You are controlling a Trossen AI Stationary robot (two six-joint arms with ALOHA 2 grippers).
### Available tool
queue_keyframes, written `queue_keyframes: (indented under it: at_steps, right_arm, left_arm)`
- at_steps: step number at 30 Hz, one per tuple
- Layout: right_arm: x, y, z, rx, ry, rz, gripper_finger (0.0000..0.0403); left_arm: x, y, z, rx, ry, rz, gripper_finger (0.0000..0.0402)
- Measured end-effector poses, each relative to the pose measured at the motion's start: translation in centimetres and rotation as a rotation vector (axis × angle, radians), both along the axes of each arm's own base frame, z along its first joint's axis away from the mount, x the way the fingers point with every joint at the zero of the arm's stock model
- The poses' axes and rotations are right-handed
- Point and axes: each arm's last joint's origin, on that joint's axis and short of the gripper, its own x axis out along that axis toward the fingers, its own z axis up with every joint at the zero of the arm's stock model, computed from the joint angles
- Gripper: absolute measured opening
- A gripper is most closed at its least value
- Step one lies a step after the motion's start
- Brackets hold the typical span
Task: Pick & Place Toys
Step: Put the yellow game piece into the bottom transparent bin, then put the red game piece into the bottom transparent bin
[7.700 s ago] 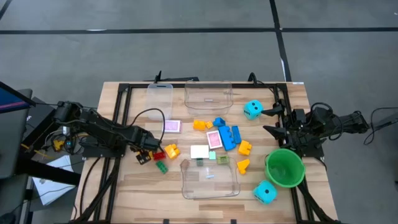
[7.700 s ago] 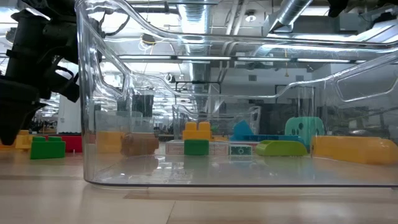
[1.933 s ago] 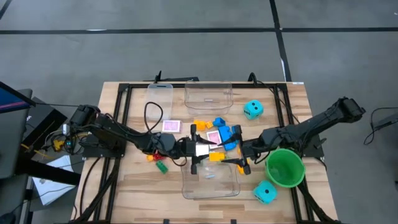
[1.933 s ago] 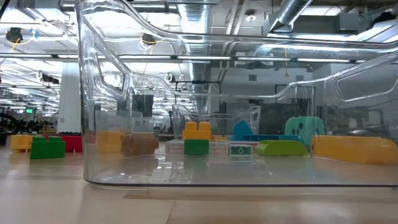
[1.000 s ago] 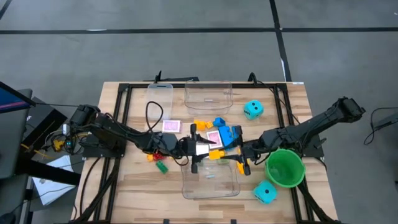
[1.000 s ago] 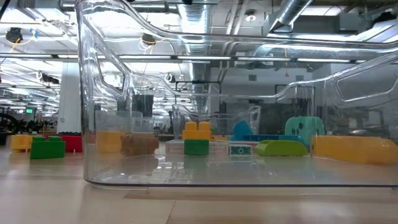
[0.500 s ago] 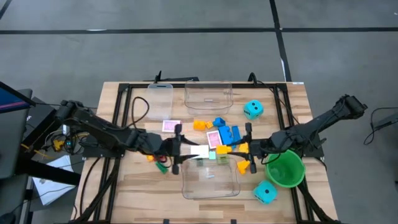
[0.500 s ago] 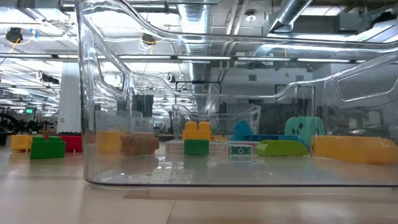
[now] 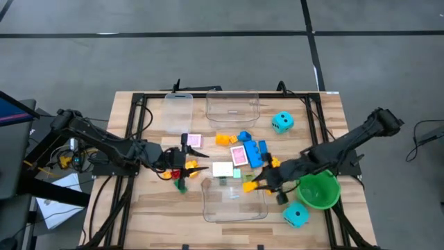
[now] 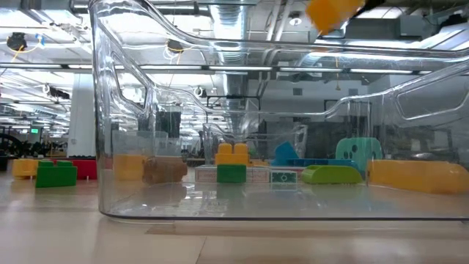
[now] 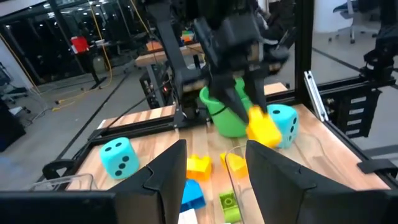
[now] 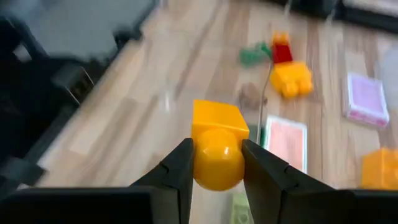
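My right gripper [image 9: 251, 185] is shut on a yellow brick [image 12: 216, 146], held in the air at the far right edge of the near clear tub [image 9: 208, 203]; the low view shows the brick [image 10: 333, 12] high above the tub's floor. My left gripper [image 9: 188, 161] stands open with nothing between its fingers, left of the toy pile, over a red, a yellow and a green brick [image 9: 177, 175]. Blue bricks [image 9: 254, 151], orange bricks [image 9: 223, 139] and pink-backed cards [image 9: 239, 154] lie flat mid-table. One cyan die [image 9: 282, 122] sits far right, another [image 9: 295, 215] near right. My right gripper pinches the yellow brick by two opposite sides [image 12: 198, 152] between its two fingers. The fingers come slanting down from the table's right side. The brick is lifted clear of the table and the tub, its rounded end toward the wrist camera.
A green round bowl [image 9: 318, 189] stands just right of my right gripper. Two more clear tubs [image 9: 232, 105] [image 9: 178, 111] stand at the far edge. Black frame rails [image 9: 136, 132] run along both sides of the table.
My left gripper has drawn back from the pile toward the table's left edge. My right gripper has tipped downward and gone toward the near tub with the yellow brick, which is now lifted clear of the table.
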Motion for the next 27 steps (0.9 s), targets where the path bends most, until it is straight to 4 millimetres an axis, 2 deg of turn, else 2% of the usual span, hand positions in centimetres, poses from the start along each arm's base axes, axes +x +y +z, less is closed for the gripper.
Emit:
queue_keyframes:
  at_steps: [6, 13, 18, 27]
  right_arm:
    - [3.5, 1.5, -1.0, -0.04, 0.179, -0.043, 0.01]
    - [5.3, 2.7, -3.1, -0.106, 0.366, -0.065, 0.0107]
    - [5.4, 2.5, -3.4, -0.121, 0.415, -0.108, 0.0135]
    - [5.0, 1.9, -3.4, -0.14, 0.443, -0.191, 0.0133]
  left_arm:
    - [0.0, 0.0, 0.0, 0.0, -0.004, 0.0, 0.0159]
    - [0.0, 0.0, 0.1, 0.024, -0.012, -0.002, 0.0161]
    - [0.0, 0.0, 0.2, 0.023, -0.017, -0.002, 0.0159]
    - [0.0, 0.0, 0.2, 0.024, -0.017, -0.001, 0.0166]
